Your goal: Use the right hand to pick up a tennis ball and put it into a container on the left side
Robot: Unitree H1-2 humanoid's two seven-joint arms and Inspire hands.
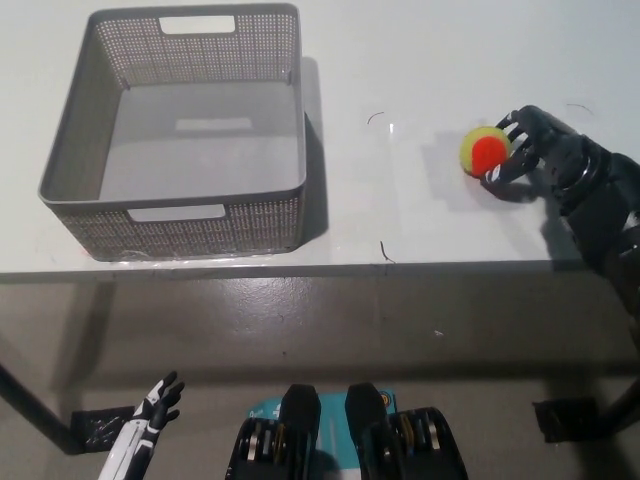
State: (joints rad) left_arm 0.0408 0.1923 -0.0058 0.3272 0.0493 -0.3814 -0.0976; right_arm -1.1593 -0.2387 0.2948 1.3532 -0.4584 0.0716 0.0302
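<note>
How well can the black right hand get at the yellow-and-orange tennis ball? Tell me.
Probably well: the black right hand already has fingers curled around the yellow-and-orange tennis ball, with nothing between them.

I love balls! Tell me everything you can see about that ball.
The ball is small and round, yellow-green with a big orange-red patch facing up, and it looks fuzzy. It is at the right side of the white table, far from the grey basket. The black right hand is curled round its right side, fingers touching it. It has not left the table.
</note>
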